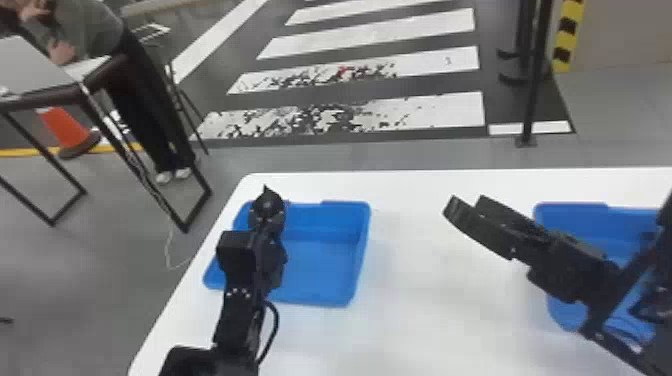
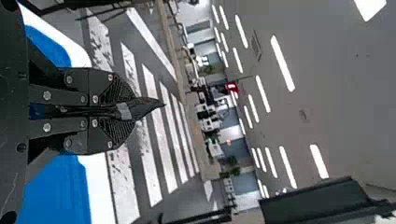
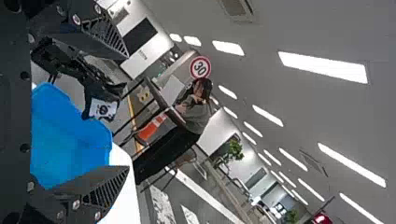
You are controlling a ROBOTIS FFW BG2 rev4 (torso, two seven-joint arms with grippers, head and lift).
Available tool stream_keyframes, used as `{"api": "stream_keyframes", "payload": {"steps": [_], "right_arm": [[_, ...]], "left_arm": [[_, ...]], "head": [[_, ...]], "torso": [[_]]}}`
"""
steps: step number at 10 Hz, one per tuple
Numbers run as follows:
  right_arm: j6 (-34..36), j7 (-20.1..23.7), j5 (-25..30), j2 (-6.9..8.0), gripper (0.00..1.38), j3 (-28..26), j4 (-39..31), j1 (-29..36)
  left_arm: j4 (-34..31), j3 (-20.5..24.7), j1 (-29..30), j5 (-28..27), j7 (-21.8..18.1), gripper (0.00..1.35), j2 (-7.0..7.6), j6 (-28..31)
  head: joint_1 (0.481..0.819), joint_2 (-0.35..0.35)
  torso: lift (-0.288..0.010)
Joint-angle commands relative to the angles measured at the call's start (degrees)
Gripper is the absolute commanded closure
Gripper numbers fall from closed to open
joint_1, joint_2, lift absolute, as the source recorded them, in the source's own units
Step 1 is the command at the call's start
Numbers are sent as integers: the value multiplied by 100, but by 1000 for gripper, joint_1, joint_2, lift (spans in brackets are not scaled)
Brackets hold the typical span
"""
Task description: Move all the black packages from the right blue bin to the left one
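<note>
The left gripper's (image 1: 267, 214) jaws are clamped on a black package (image 3: 103, 106) with a white printed label and a pointed end, above the left blue plastic bin (image 1: 320, 272), while the right gripper's (image 1: 465, 207) jaws stand wide apart.

Holds left gripper (image 1: 266, 194), fingers close together, over the left blue bin (image 1: 320, 270); points right gripper (image 1: 465, 206), fingers spread, toward it from its right.

Smooth blue plastic left bin (image 1: 322, 265) at seven o'clock, similar right bin (image 1: 570, 220) at four, smooth white table (image 1: 425, 325) at six, creased black package (image 3: 100, 95), plastic-looking, matt right gripper (image 1: 465, 205) at three, shiny metal screws (image 3: 76, 19).
</note>
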Motion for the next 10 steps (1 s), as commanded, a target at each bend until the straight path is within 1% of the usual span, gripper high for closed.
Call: {"api": "stream_keyframes", "payload": {"steps": [1, 2, 3, 4, 5, 6, 7, 8, 9, 10], "right_arm": [[170, -26, 1014, 77, 142, -585, -324, 165], [465, -114, 1689, 138, 140, -1042, -563, 292], [957, -158, 2351, 191, 134, -1499, -731, 348], [1323, -184, 2877, 209, 125, -1865, -844, 348], [1787, -210, 3368, 226, 124, -2208, -1069, 362], [2251, -325, 3882, 244, 124, -2482, -1449, 447], [2701, -456, 4408, 261, 124, -2710, -1730, 489], [3081, -597, 4739, 261, 122, -2859, -1730, 461], [3278, -632, 4956, 253, 122, -2950, -1519, 334], [3432, -650, 5151, 191, 124, -2950, -1111, 95]], "left_arm": [[58, -51, 116, 616, -54, 341, -10, -276], [44, -188, 243, 1187, -212, 15, -36, -880], [-167, -440, 454, 1644, -256, 105, -54, -1260], [-546, -657, 679, 1896, -291, 140, -54, -1274], [-940, -805, 932, 2056, -344, 140, -36, -1302], [-1334, -920, 1241, 2204, -362, 140, -28, -1302], [-1699, -1045, 1537, 2376, -370, 140, -19, -1232], [-1910, -1205, 1734, 2513, -388, 140, 8, -1190], [-1938, -1377, 1776, 2581, -406, 140, 51, -1133], [-1938, -1502, 1720, 2570, -423, 140, 95, -1077]], "head": [[695, 350], [695, 350], [695, 350], [695, 302], [695, 228], [695, 188], [695, 118], [695, 53], [695, -14], [695, -78]], "torso": [[-132], [-132], [-132], [-132], [-132], [-132], [-132], [-132], [-132], [-132]]}}
